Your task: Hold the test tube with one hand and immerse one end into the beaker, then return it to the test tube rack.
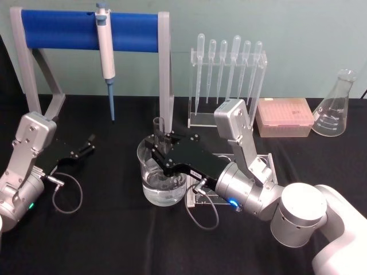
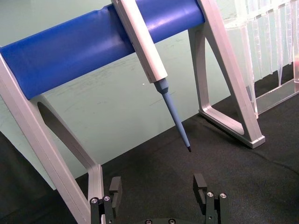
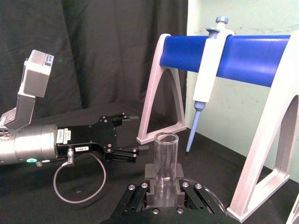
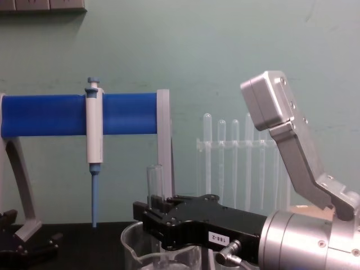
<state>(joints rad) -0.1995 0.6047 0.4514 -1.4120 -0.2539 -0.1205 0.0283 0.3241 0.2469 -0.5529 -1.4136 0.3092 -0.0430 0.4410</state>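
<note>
The right gripper (image 1: 159, 144) has its jaws clamped on the test tube (image 1: 159, 126), gripping it well below the rim. The tube is plain clear glass, about finger-wide, with an open flat rim and nothing visibly inside its upper part. It stands upright, with the top poking up above the black fingers (image 3: 150, 173). The rest goes down inside the beaker (image 1: 146, 172), near its back wall. The beaker is a wide clear one with some clear liquid (image 1: 163, 192) in the bottom. The gripper blocks the tube's lower end, so there's no telling if it's actually in the liquid. The clear test tube rack (image 1: 265, 163) sits right behind the beaker, under the right arm. The left gripper (image 1: 87, 144) is parked low over the black table, well off to the left, with its jaws apart. A blue-and-white pipettor (image 1: 105, 51) hangs on the blue stand (image 1: 57, 30) behind.
</note>
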